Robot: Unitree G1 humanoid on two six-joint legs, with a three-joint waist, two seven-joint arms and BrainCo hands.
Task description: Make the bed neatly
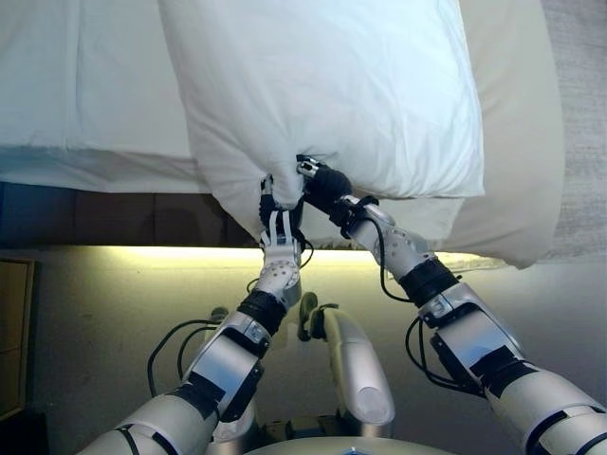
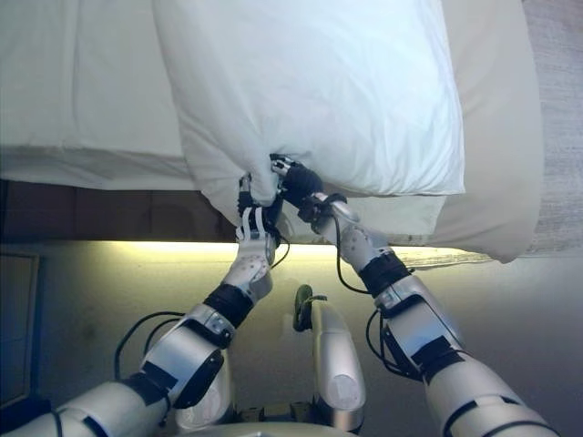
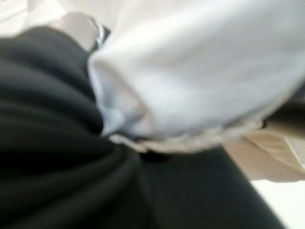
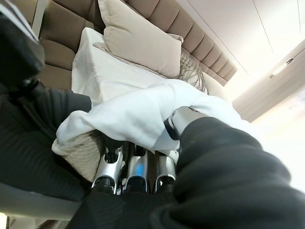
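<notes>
Gripping the bunched lower edge of the white duvet [image 1: 332, 95] at frame centre, the left hand [image 1: 278, 220] and right hand [image 1: 321, 182] sit side by side, fingers curled into the fabric. That duvet fills the upper middle, over the bed [image 1: 85, 95] and a beige bed cover at right.

The white duvet [image 1: 322, 95] is cut off by the top edge in both eye views. Fingertips of the left hand [image 1: 278, 220] are buried in its gathered corner. The left wrist view is blurred; the bed [image 1: 85, 85] extends past the frame.
</notes>
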